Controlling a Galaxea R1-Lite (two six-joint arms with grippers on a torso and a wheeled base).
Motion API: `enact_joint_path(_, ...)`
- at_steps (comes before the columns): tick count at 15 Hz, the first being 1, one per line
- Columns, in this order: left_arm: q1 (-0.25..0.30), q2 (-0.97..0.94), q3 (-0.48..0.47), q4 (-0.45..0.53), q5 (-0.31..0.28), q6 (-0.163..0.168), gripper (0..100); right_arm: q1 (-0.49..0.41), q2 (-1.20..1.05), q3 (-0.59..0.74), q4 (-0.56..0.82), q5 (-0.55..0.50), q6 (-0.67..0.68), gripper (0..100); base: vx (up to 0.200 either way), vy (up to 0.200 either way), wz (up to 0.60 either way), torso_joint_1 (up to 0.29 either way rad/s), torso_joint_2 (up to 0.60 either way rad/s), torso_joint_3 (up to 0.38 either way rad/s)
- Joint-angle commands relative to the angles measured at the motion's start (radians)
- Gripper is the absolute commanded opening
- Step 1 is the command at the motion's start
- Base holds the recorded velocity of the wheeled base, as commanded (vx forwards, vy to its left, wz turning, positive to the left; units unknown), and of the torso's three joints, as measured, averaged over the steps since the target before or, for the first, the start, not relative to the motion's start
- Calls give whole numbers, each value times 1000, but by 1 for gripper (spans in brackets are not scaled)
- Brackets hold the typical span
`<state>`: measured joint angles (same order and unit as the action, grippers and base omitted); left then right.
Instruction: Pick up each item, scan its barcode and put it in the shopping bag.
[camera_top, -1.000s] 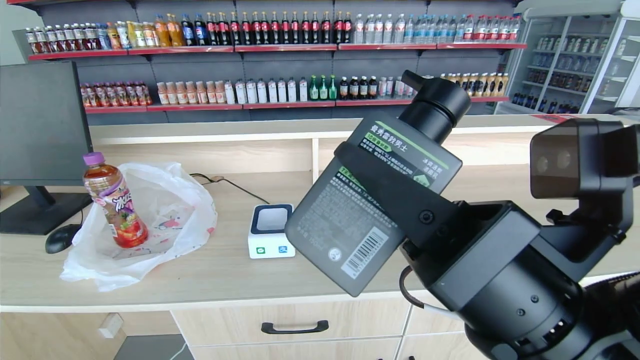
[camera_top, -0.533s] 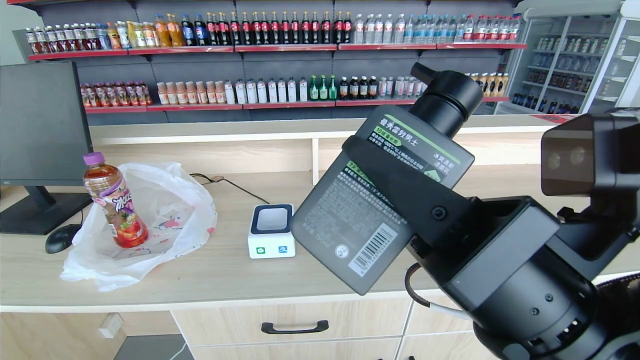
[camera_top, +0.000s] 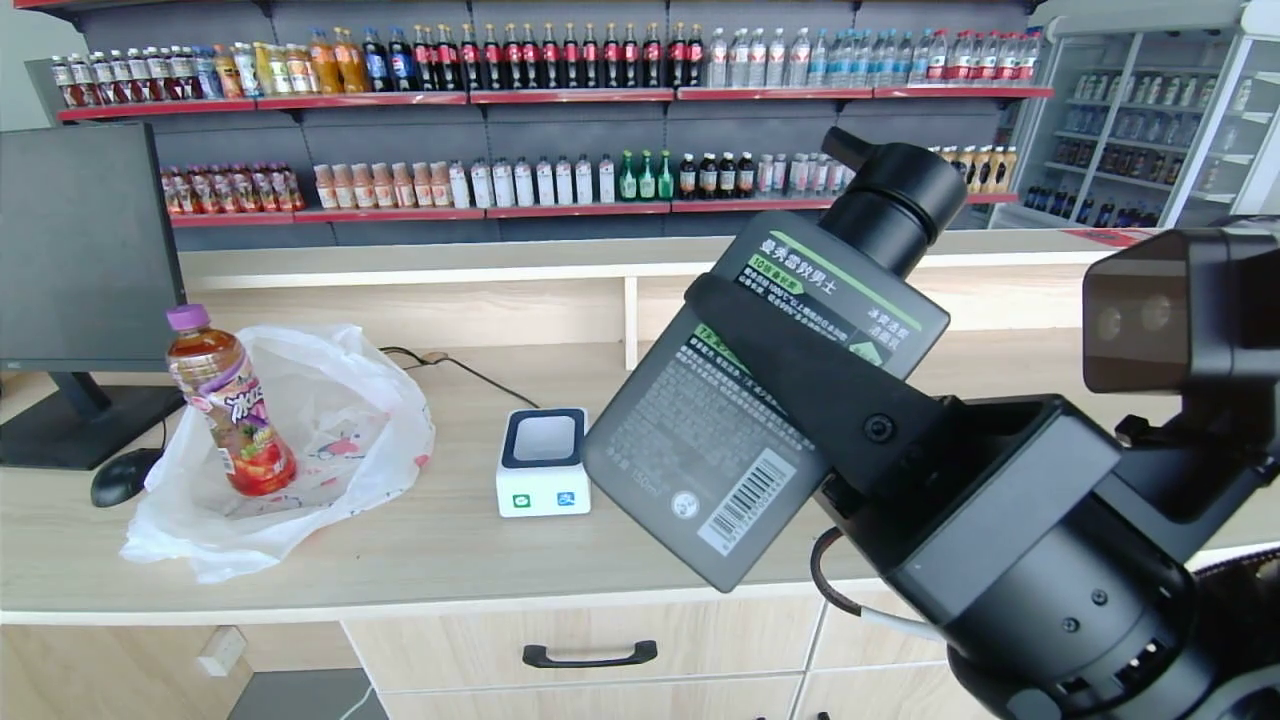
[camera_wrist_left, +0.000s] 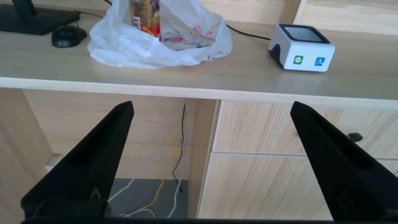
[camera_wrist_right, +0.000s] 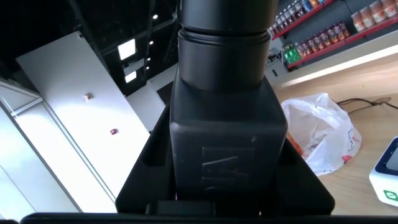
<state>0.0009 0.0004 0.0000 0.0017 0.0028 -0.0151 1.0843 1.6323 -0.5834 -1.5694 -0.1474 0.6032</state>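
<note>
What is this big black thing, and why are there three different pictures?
It's a shop robot with two arms. One picture looks down from its head; two come from wrist cameras. Its right tool grips a dark grey square pump bottle, tilted. Its left tool is open and empty in front of the pale wooden counter. On it sit a small white box scanner and a thin white plastic shopping bag, with a red drink bottle with a purple cap standing in it.
</note>
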Motion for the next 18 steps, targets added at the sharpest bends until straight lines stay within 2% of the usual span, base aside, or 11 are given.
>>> enact_joint_path(1,1,1,0,0,0,0,100,0,6,0,-1,0,0,0,0,0,0,0,0,0)
enact_joint_path(8,1,1,0,0,0,0,100,-7,11,50,-1,2,-13,0,0,0,0,0,0,0)
enact_joint_path(13,1,1,0,0,0,0,100,-101,77,60,-1,2,-118,0,0,0,0,0,0,0)
enact_joint_path(18,1,1,0,0,-1,1,100,-244,146,120,-1,-1,-344,0,0,0,0,0,0,0)
